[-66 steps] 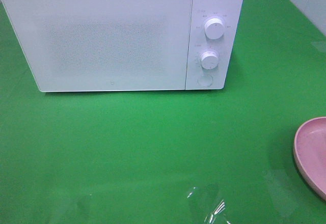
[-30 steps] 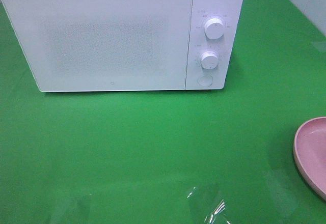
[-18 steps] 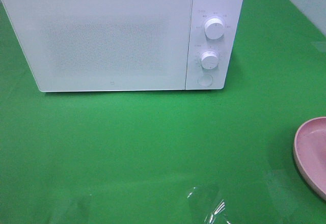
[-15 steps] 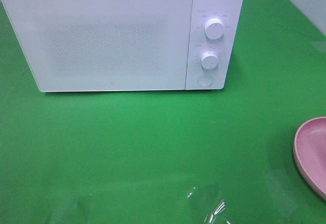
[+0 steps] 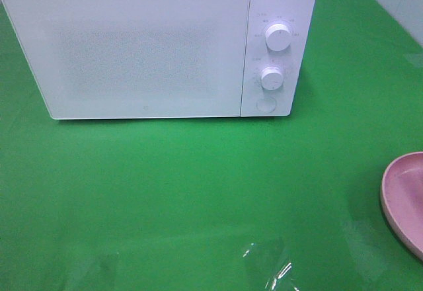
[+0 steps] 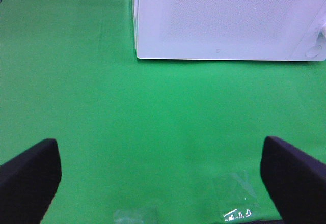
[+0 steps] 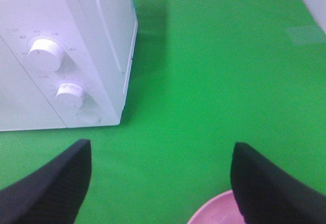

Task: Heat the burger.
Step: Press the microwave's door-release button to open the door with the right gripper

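Nothing has moved: white boxy microwave (image 5: 145, 53) stays shut on green bench (image 5: 198, 192), pink round plate (image 5: 404, 202) near its right edge. Both left pincer (image 6: 163, 183) and right pincer (image 7: 160, 188) stand apart, holding nothing; where the burger is cannot be told.

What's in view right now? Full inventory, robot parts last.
microwave: one, white, back left of the table, door shut
knobs: two, white, one above the other on the microwave's right panel
button: one, white, round, below the knobs
plate: one, pink, right edge of the table, cut off by the frame, visible part bare
table cover: one, green, under everything
shiny patches: at least two, clear, near the front edge; cannot tell what they are
burger: none in any view
left pincer: one, black, open, nothing between the fingers
right pincer: one, black, open, empty, plate rim by one finger
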Controlling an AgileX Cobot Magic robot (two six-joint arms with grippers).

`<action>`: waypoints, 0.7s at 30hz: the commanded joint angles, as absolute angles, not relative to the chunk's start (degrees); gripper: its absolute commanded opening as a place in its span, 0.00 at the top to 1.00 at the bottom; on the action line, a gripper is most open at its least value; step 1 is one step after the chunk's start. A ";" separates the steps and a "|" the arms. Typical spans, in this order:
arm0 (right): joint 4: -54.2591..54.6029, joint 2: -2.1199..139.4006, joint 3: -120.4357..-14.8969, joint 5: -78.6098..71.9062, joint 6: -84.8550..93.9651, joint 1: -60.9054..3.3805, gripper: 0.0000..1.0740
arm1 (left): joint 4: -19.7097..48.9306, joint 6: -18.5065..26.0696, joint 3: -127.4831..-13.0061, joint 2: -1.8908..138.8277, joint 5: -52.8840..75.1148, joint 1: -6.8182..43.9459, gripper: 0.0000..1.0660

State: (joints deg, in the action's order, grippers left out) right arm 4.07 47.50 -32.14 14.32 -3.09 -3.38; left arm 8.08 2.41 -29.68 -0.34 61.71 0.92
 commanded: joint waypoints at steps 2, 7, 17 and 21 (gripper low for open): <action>1.32 50.65 -32.20 5.84 -2.52 -2.92 0.32 | 8.19 2.12 -29.51 -1.55 61.13 1.09 0.07; 1.26 53.80 -27.90 -8.82 -2.58 -2.92 0.32 | 8.19 2.12 -29.51 -1.55 61.13 1.09 0.07; 1.55 59.76 -19.48 -30.54 -2.58 -3.04 0.32 | 8.19 2.12 -29.51 -1.55 61.13 1.09 0.07; 2.64 65.20 -16.84 -40.39 -2.52 -3.32 0.32 | 8.19 2.12 -29.51 -1.55 61.13 1.09 0.07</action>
